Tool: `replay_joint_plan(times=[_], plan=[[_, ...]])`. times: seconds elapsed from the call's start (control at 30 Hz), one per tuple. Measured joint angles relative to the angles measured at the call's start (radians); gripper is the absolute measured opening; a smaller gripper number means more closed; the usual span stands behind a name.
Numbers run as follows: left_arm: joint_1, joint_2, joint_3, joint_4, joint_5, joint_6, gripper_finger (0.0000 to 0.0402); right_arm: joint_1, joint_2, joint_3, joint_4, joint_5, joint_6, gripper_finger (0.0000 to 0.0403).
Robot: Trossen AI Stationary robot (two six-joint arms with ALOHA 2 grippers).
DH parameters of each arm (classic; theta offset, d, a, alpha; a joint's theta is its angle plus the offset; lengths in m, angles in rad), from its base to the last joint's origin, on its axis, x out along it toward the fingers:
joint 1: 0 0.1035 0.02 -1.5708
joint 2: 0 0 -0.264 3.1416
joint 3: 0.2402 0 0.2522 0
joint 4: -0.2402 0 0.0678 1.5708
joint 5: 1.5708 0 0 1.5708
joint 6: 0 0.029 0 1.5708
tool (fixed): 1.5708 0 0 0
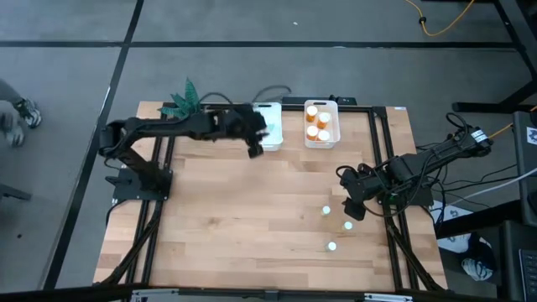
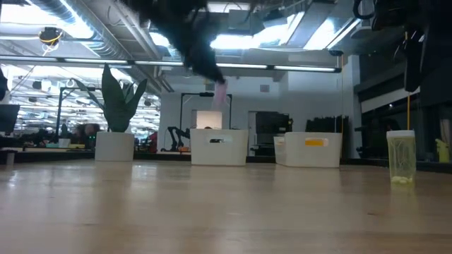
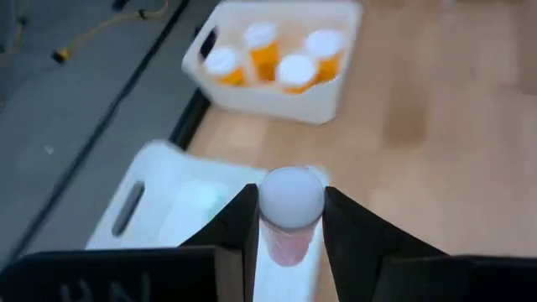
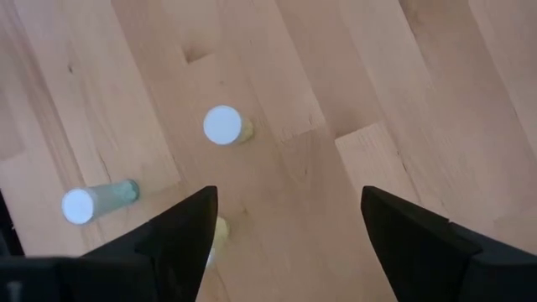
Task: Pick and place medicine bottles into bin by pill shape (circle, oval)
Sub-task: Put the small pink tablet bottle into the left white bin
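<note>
My left gripper (image 1: pixel 255 141) is shut on a small pale bottle (image 3: pixel 290 210) with a white cap and pinkish contents. It holds the bottle in the air at the near edge of the left white bin (image 1: pixel 270 126). The right white bin (image 1: pixel 321 138) holds four orange bottles with white caps (image 3: pixel 277 59). Three small pale bottles (image 1: pixel 326 210) (image 1: pixel 347 225) (image 1: pixel 332 246) stand on their bases on the wood at the right. My right gripper (image 4: pixel 289 205) is open above them and touches nothing. My left gripper pinches the small bottle between its two fingers, which lie on opposite sides of the body just under the cap (image 3: pixel 289 239). The fingers come from above, slanting toward the table's far side. The bottle hangs below them (image 2: pixel 220 92), slightly tilted and lifted clear.
A potted green plant (image 1: pixel 186 99) stands at the far left corner, beside the left bin. The middle and near left of the wooden table (image 1: pixel 218 226) are bare wood. One small bottle (image 2: pixel 401 156) shows at the right of the low view.
</note>
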Motion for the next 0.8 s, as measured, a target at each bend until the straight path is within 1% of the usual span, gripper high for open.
replay_joint_plan(times=[0.07, 0.13, 0.27, 0.33, 0.43, 0.57, 0.7, 0.8], plan=[[0.071, 0.007, -0.072, 0.095, 0.070, 0.001, 0.0094, 0.000, 0.000, 0.000, 0.000, 0.000, 0.000, 0.0295], [0.124, 0.020, -0.132, 0.211, 0.108, 0.005, 0.0094, 0.000, 0.000, 0.000, 0.004, 0.001, 0.000, 0.0295], [0.191, 0.032, -0.220, 0.361, 0.123, -0.005, 0.0094, 0.000, 0.000, 0.000, 0.024, 0.036, -0.001, 0.0295], [0.210, 0.034, -0.244, 0.385, 0.124, -0.015, 0.0094, 0.000, 0.000, 0.000, 0.031, 0.052, -0.001, 0.0295], [0.217, 0.058, -0.256, 0.396, 0.126, -0.021, 0.0094, 0.000, 0.000, 0.000, 0.041, 0.052, 0.003, 0.0295], [0.216, 0.123, -0.258, 0.437, 0.125, -0.040, 0.0094, 0.000, 0.000, 0.000, 0.048, 0.052, 0.023, 0.0295], [0.221, 0.186, -0.258, 0.515, 0.071, -0.041, 0.0094, 0.000, 0.000, 0.000, 0.049, 0.052, 0.024, 0.0295], [0.239, 0.201, -0.258, 0.563, 0.067, -0.045, 0.0094, 0.000, 0.000, 0.000, 0.049, 0.051, 0.024, 0.0295]])
